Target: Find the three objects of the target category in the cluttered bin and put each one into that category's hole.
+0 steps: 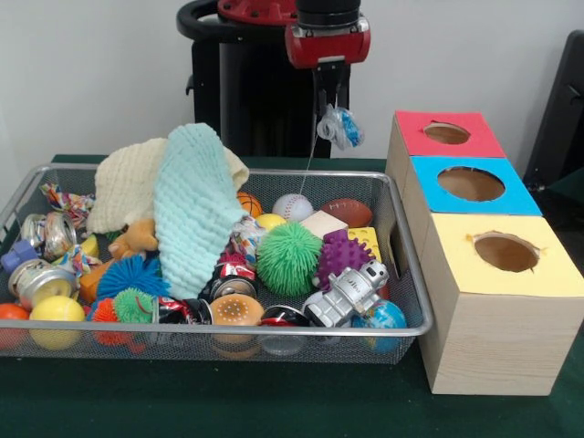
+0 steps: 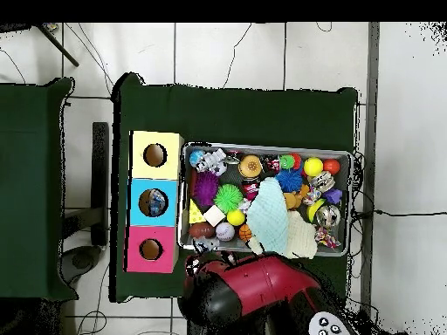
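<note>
Overhead, end effector (image 1: 330,108) hidden under the arm (image 2: 253,292) — in front, clamped on a small blue-and-clear object (image 1: 340,127), shape unclear.

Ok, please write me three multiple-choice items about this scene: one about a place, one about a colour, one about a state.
1. Where is the green spiky ball?
A) in the wire bin
B) on the yellow box
C) in the gripper
2. What colour is the top of the middle box?
A) red
B) blue
C) yellow
3. What is the gripper doing?
A) hanging open and empty
B) holding a small blue thing in the air
C) reaching into a hole
Answers: 1 A, it lies inside the mesh walls; 2 B, its top is plainly blue; 3 B, the thing dangles from the gripper.
</note>
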